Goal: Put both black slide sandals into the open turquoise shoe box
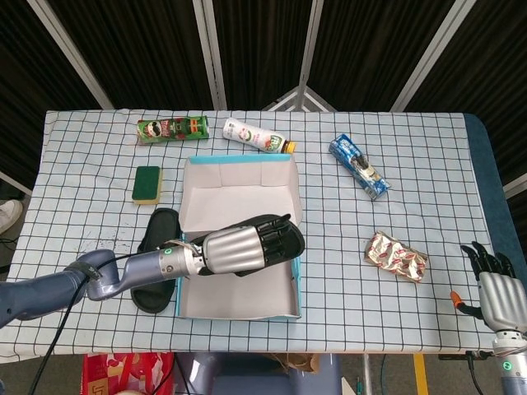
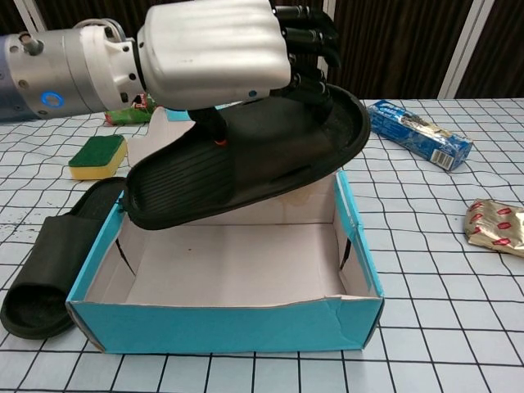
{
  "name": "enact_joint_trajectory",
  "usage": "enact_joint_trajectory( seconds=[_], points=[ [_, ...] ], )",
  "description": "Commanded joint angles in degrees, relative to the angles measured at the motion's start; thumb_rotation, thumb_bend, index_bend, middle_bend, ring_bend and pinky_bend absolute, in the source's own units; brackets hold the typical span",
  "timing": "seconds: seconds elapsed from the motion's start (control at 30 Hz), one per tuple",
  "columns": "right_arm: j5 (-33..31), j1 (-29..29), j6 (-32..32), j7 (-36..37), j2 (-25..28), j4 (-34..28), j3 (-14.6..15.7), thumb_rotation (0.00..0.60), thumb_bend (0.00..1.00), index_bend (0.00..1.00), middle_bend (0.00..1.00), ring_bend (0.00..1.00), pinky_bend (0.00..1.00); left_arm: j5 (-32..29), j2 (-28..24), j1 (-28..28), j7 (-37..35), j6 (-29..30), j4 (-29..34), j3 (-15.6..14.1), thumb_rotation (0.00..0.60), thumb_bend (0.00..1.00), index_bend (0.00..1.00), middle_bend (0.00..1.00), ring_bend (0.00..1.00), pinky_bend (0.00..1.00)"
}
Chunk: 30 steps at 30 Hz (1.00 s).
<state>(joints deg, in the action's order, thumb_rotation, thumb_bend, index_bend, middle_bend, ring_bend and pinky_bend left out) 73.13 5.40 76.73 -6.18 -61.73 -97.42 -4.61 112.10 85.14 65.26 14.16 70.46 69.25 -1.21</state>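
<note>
My left hand (image 1: 239, 248) (image 2: 221, 49) grips one black slide sandal (image 2: 246, 164) (image 1: 290, 241) and holds it tilted just above the inside of the open turquoise shoe box (image 1: 239, 306) (image 2: 221, 329). The sandal's top side faces the chest camera. A second black slide sandal (image 1: 155, 286) (image 2: 51, 266) lies flat on the table against the box's left wall. My right hand (image 1: 496, 290) rests at the table's front right corner with its fingers spread, holding nothing.
A green sponge (image 1: 147, 183) (image 2: 97, 155) sits left of the box lid. A green chips can (image 1: 171, 129) and a white bottle (image 1: 257, 136) lie behind the box. A blue packet (image 1: 358, 166) (image 2: 417, 133) and a foil snack bag (image 1: 397, 256) (image 2: 496, 226) lie to the right.
</note>
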Motion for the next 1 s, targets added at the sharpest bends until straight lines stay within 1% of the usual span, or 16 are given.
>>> enact_joint_trajectory(
  seconds=[0.03, 0.13, 0.27, 0.63, 0.8, 1.0],
  points=[
    [-0.1, 0.1, -0.2, -0.3, 0.0, -0.1, 0.1, 0.600, 0.29, 0.13, 0.08, 0.16, 0.07, 2.2, 2.8, 1.2, -1.5, 0.6, -4.4, -0.3, 0.600, 0.34, 0.55, 0.54, 0.17, 0.12],
    [-0.3, 0.2, -0.5, -0.6, 0.0, -0.2, 0.1, 0.600, 0.29, 0.13, 0.08, 0.16, 0.07, 3.6, 4.8, 1.9, -2.4, 1.5, -7.7, -0.5, 0.600, 0.34, 0.55, 0.54, 0.17, 0.12],
    [-0.6, 0.2, -0.4, -0.8, 0.0, -0.3, 0.0, 0.600, 0.29, 0.13, 0.08, 0.16, 0.07, 4.4, 6.4, 2.3, -3.8, 2.7, -9.8, -0.8, 0.600, 0.34, 0.55, 0.54, 0.17, 0.12],
    [-1.2, 0.2, -0.7, -1.4, 0.1, -0.9, 0.1, 0.600, 0.29, 0.13, 0.08, 0.16, 0.07, 4.7, 6.1, 1.7, -4.9, 1.8, -10.6, -2.8, 0.600, 0.34, 0.55, 0.54, 0.17, 0.12],
    [-1.6, 0.2, -0.9, -1.9, 0.1, -1.1, 0.1, 0.600, 0.29, 0.13, 0.08, 0.16, 0.07, 5.1, 7.5, 1.7, -4.9, 1.2, -12.8, -3.7, 0.600, 0.34, 0.55, 0.54, 0.17, 0.12],
    [-2.0, 0.4, -1.3, -2.1, 0.1, -1.0, 0.0, 0.600, 0.29, 0.13, 0.08, 0.16, 0.07, 6.4, 8.2, 2.5, -2.8, 0.8, -15.3, -4.2, 0.600, 0.34, 0.55, 0.54, 0.17, 0.12]
  ],
)
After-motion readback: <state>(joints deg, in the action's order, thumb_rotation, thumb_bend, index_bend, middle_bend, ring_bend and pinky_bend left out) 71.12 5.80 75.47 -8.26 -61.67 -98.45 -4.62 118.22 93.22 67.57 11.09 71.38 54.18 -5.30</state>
